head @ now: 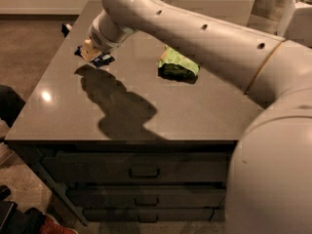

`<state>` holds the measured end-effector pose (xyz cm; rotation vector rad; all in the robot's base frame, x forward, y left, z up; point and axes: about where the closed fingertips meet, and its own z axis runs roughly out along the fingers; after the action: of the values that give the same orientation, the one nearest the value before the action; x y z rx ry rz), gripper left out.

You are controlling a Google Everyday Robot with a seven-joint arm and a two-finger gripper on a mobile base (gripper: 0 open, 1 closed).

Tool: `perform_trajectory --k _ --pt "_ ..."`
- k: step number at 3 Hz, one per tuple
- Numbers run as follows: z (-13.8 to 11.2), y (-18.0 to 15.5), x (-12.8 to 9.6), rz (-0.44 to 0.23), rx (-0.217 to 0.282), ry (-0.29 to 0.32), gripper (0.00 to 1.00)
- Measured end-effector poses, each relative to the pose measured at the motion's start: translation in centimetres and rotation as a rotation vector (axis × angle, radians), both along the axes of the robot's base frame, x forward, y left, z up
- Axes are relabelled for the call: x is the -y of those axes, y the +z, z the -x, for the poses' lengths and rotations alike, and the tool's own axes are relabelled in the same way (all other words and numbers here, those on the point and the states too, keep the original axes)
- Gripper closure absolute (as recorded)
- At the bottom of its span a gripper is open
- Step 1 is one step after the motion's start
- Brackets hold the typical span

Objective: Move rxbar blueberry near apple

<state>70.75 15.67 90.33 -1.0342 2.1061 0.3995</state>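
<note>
My gripper (90,50) is over the far left part of the grey countertop (195,111), at the end of the white arm that reaches in from the right. It is shut on the rxbar blueberry (102,59), whose dark blue wrapper sticks out on both sides of it. The bar is held just above the surface, and its shadow lies nearer on the countertop. The apple is out of view, possibly behind the arm.
A green snack bag (177,65) lies at mid countertop, right of the gripper. A small dark object (65,29) sits at the far left edge. Jars (297,9) stand at the back right. Drawers (141,172) are below the front edge.
</note>
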Motion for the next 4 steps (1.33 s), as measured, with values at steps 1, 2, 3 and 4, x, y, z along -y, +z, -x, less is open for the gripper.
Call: perform_trajectory --k 1,2,3,4 --pt "-1.7 -1.0 0.4 0.018 -0.011 -0.022 0.82" --pt "-2.8 -2.7 0.5 0.036 -0.053 -0.004 0.51" --pt "-3.2 -3.6 0.3 0.046 -0.081 0.026 0.28" --pt "-3.2 -3.8 0.2 0.048 -0.083 0.028 0.04"
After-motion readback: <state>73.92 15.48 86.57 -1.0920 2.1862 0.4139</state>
